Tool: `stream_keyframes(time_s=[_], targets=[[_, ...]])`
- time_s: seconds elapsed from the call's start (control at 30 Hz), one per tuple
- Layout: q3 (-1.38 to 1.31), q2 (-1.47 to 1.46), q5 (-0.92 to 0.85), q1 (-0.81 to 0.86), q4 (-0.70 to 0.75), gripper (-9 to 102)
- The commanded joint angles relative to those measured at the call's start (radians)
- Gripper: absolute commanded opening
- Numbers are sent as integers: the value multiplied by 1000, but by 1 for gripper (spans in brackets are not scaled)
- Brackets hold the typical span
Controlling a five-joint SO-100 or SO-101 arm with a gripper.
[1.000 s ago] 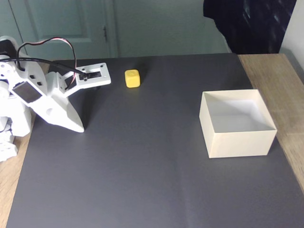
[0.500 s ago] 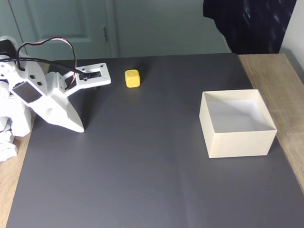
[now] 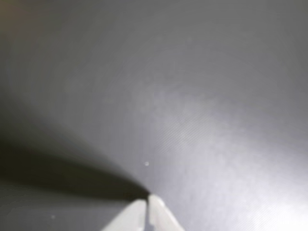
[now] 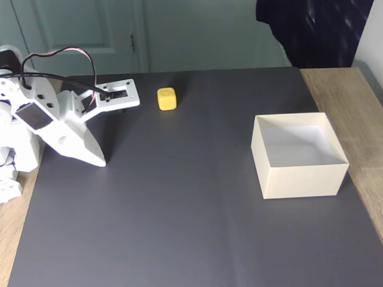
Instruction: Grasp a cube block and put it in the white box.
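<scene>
Dark grey surface (image 4: 179,209), tool (image 3: 147,201) pinched closed on nothing with its tips down on the mat. Cube block (image 4: 167,98) sits well left of the white box (image 4: 299,179). Reaching while closed could just knock it away.

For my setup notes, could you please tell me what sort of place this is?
Probably a room at home or an office, not a lab: a wooden table under a dark mat, a panelled door behind, and dark cloth hanging at the upper right.
</scene>
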Motion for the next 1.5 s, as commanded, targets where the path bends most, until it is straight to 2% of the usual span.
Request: stream_keyframes(time_s=[0.0, 0.7, 0.83, 1.0, 1.23, 1.47], targets=[[-3, 8, 3, 2, 5, 1], [-3, 8, -37, -5, 2, 0], [-3, 8, 40, 21, 6, 0], [-3, 8, 147, 5, -44, 0], [-12, 8, 195, -46, -222, 0], [-80, 2, 181, -149, -239, 0]])
